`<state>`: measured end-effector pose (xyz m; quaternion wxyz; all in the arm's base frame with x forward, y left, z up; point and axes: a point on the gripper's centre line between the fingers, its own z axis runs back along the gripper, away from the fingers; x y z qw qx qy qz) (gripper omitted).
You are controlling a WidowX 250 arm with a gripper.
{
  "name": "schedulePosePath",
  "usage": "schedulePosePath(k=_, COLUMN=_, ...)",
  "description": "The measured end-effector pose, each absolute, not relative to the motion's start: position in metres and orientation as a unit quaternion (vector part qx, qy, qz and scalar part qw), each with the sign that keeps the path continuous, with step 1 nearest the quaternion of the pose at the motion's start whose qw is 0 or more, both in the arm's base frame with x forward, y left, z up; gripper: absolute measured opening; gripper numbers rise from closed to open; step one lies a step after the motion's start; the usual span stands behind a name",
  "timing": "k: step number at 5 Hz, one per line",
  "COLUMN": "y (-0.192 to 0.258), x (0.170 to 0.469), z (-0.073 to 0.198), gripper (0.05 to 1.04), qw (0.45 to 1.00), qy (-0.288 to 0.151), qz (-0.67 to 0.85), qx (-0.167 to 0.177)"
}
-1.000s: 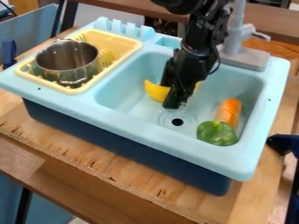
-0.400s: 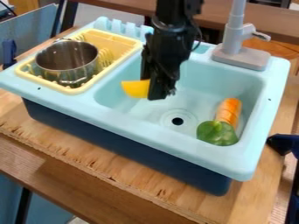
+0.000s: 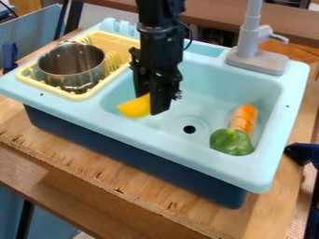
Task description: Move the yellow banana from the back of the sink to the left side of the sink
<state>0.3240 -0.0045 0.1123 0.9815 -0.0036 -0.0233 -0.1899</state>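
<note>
The black gripper [image 3: 149,103] hangs over the left part of the light blue sink [image 3: 205,163], shut on a yellow object [image 3: 135,107]. The tapering end of that object sticks out to the left of the fingers; the rest is hidden behind them. In the right part of the basin an orange carrot [image 3: 244,118] lies with its lower end against a green pepper [image 3: 231,142]. A metal pot [image 3: 72,66] stands in the yellow drying rack [image 3: 79,96], left of the gripper.
A grey faucet [image 3: 253,59] rises at the sink's back right edge. The drain [image 3: 189,129] lies in the basin floor, right of the gripper. The sink's raised rim surrounds the basin, and the whole unit stands on a wooden table [image 3: 124,179].
The gripper has moved left across the basin with the yellow object, which now hangs nearer the basin's left front wall. Pot, carrot and pepper have stayed put.
</note>
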Motion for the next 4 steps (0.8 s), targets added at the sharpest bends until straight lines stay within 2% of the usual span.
schedulePosePath(k=1, y=0.005, x=0.336, z=0.093, gripper=0.449, qw=0.991, qy=-0.018, qz=-0.131, qx=-0.030)
schedulePosePath(k=2, y=0.008, x=0.352, z=0.085, gripper=0.449, qw=0.992, qy=-0.019, qz=-0.113, qx=-0.051)
schedulePosePath(k=3, y=0.014, x=0.364, z=0.076, gripper=0.449, qw=0.993, qy=-0.008, qz=-0.104, qx=-0.051)
schedulePosePath(k=4, y=0.020, x=0.363, z=0.075, gripper=0.527, qw=0.995, qy=-0.002, qz=-0.092, qx=-0.036)
